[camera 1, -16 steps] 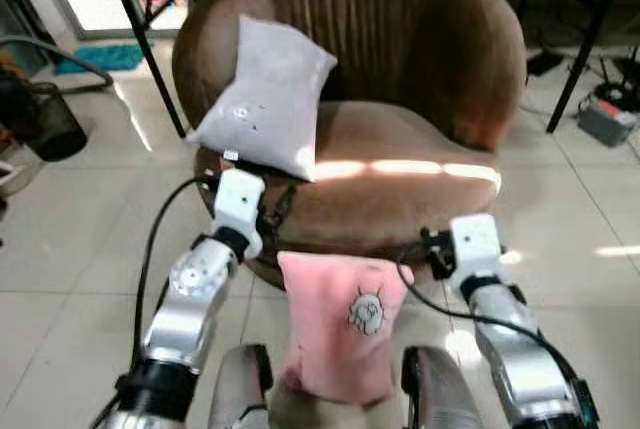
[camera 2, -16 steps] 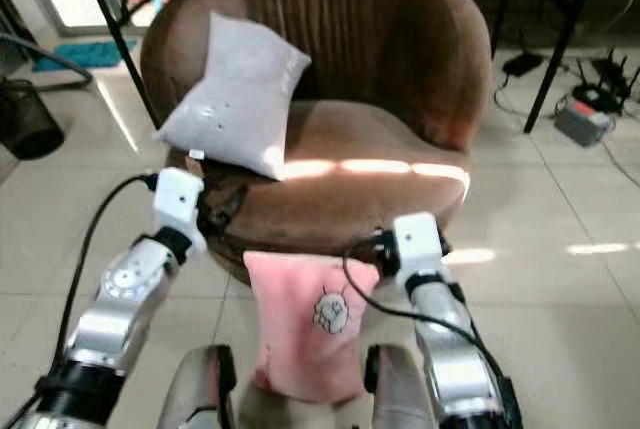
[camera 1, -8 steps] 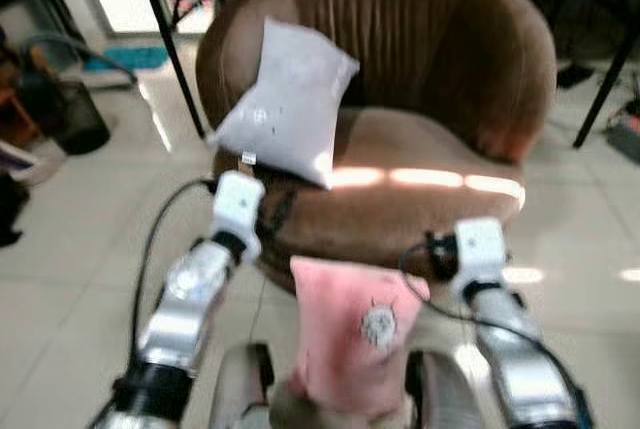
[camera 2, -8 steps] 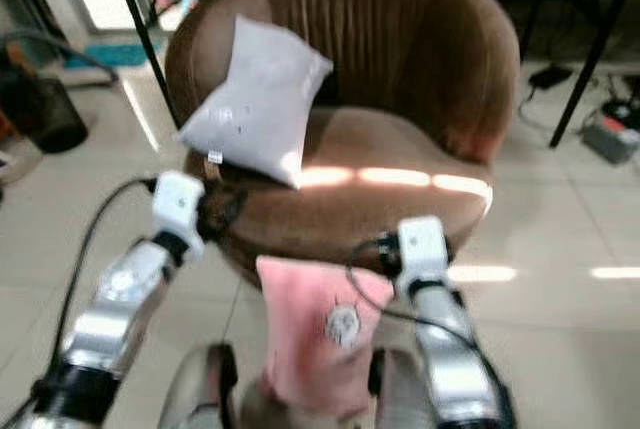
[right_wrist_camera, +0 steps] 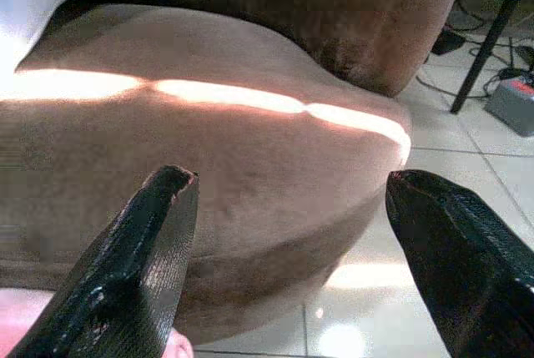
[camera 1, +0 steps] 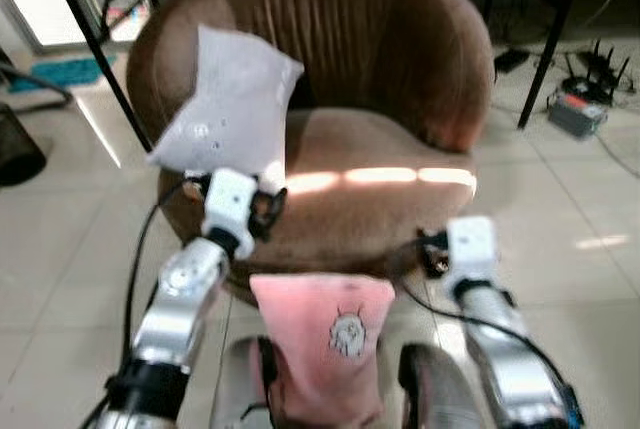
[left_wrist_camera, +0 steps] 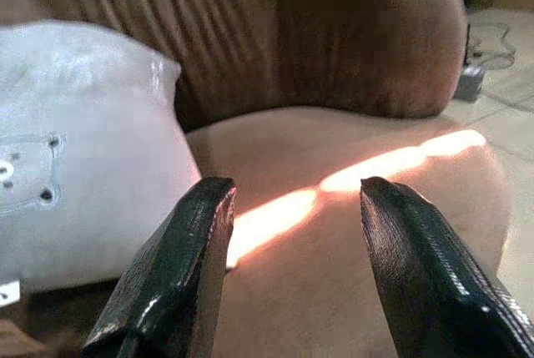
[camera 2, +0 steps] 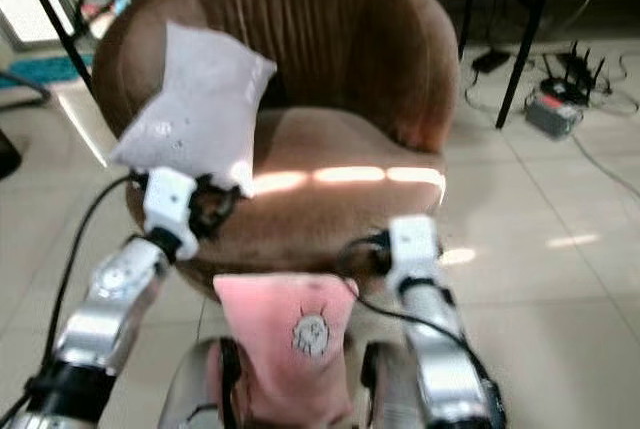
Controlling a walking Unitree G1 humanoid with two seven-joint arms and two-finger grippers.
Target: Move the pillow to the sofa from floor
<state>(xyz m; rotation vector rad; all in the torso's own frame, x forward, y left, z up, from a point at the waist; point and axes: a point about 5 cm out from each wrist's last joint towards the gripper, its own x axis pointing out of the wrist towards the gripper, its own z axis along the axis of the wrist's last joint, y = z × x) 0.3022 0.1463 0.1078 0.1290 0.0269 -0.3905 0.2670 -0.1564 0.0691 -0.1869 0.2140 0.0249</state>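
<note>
A pink pillow [camera 1: 320, 334] with a small cartoon patch stands upright against the front of the brown round sofa [camera 1: 390, 149], between my two arms; its lower end is hidden by my body. My left gripper [left_wrist_camera: 292, 199] is open just before the sofa's front edge, by a grey-white pillow [camera 1: 228, 104] that leans on the left armrest. My right gripper [right_wrist_camera: 288, 183] is open too, facing the seat's front right. Nothing is between either pair of fingers, and neither touches the pink pillow.
A black-legged table [camera 1: 100, 49] stands behind the sofa on the left. A grey box with cables [camera 1: 575, 109] lies on the tiled floor at the right, beside another black leg [camera 1: 545, 39]. A dark bin [camera 1: 15, 154] sits at the far left.
The whole picture has swung, so my head moved. Both arms have shifted a little to the right before the sofa.
</note>
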